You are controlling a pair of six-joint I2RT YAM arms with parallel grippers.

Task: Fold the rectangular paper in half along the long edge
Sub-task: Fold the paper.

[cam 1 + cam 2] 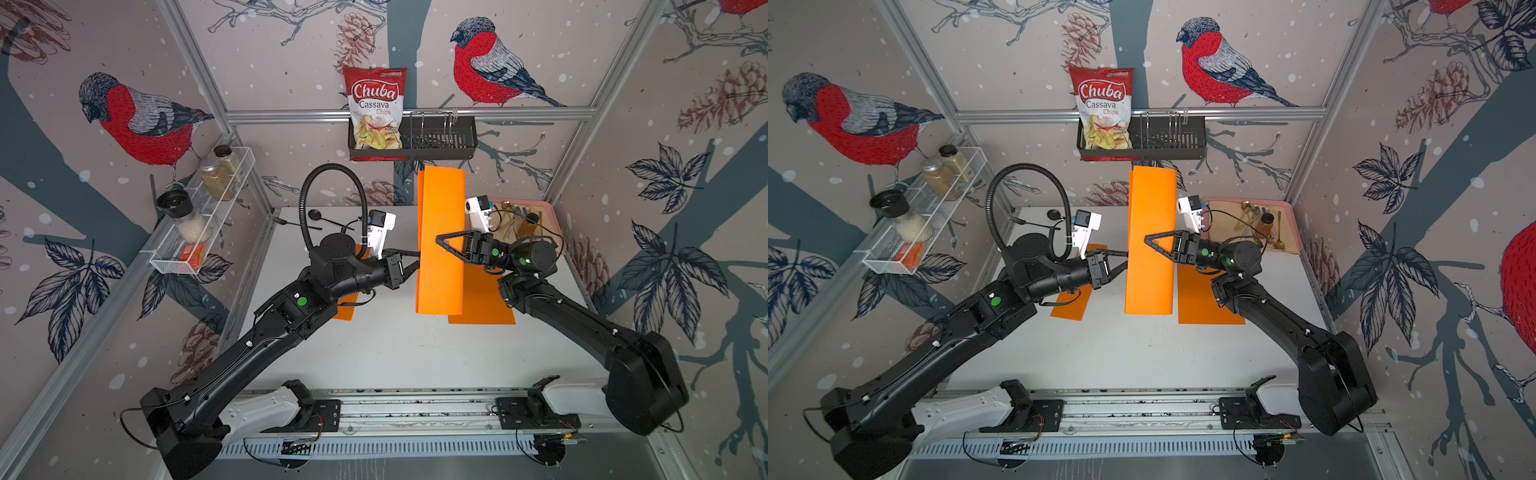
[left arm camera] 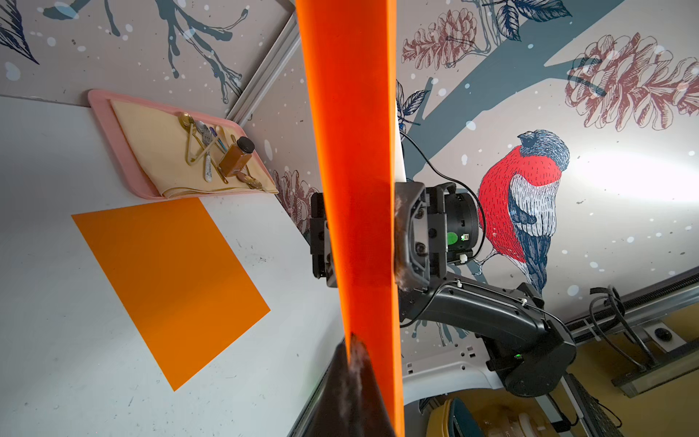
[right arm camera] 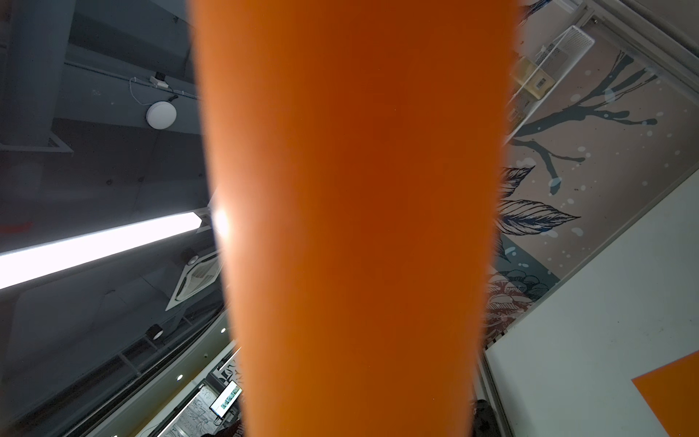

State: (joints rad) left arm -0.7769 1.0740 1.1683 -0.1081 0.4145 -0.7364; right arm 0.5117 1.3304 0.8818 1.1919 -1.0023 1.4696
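Orange paper hangs clear of the surface, held in the air between the two end effectors, which point at each other from either side. Its long axis runs crosswise to both sets of fingers, reaching well past them towards the back wall and towards the robot's base. The left end effector is pinched tight on the sheet's nearest long edge, right at its fingertips; the left wrist view shows the paper rising straight from that pinch. The right end effector reaches further in, one finger lying across the upper face and the other hidden behind, so its jaws stand narrow with the sheet between them. The sheet looks doubled over, its rounded bend seemingly on the right end effector's side and the free edges at the left's fingertips. The crease probably still needs pressing, and the right arm is nearer that bend. A second orange sheet lies flat below the right arm.
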